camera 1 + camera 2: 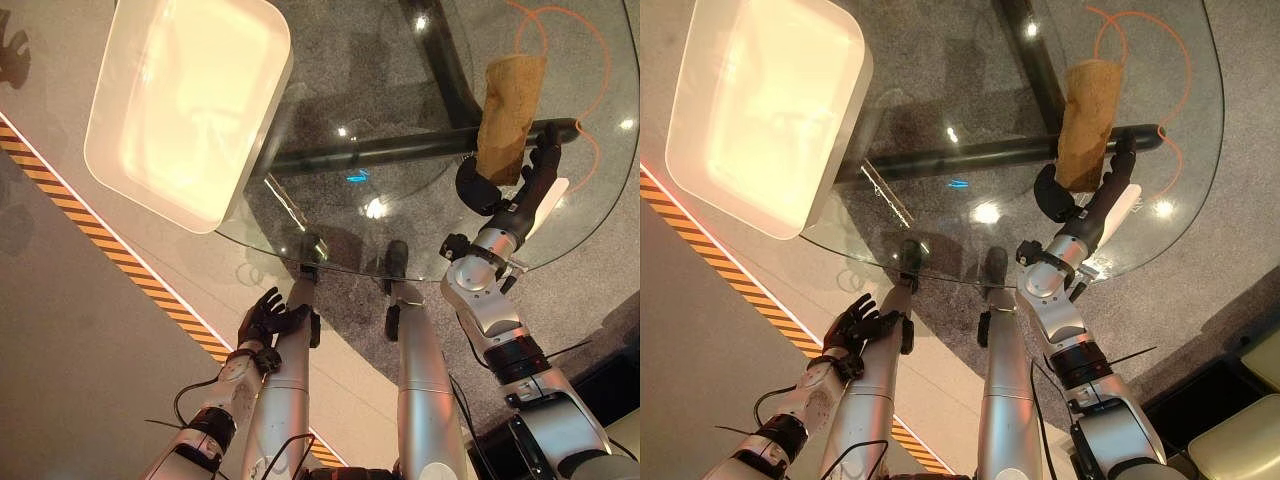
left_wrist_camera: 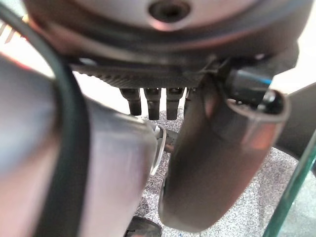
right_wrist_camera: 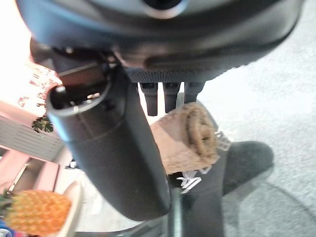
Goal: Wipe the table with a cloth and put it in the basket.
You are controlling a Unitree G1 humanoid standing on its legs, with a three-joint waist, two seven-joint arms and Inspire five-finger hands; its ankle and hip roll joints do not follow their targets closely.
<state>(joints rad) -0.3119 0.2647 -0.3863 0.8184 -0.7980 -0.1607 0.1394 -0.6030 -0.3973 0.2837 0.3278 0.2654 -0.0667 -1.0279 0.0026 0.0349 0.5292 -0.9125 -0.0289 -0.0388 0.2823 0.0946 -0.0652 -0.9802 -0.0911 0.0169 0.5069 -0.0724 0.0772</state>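
A rolled tan cloth [image 1: 510, 115] lies on the right part of the glass table [image 1: 380, 120]. My right hand [image 1: 518, 198] rests at the cloth's near end, thumb on one side and straight fingers [image 1: 545, 150] along the other. In the right wrist view the cloth [image 3: 190, 136] shows just past the fingers, which are not curled round it. The white basket [image 1: 262, 140] stands on the table's far left corner. My left hand [image 1: 270, 320] hangs below the table's near edge with its fingers [image 2: 148, 101] relaxed, holding nothing.
A black frame bar [image 1: 400, 150] runs under the glass. An orange cable [image 1: 560, 30] loops on the floor at the far right. Yellow-black floor tape [image 1: 60, 200] runs along the left. A pineapple [image 3: 34, 210] shows in the right wrist view.
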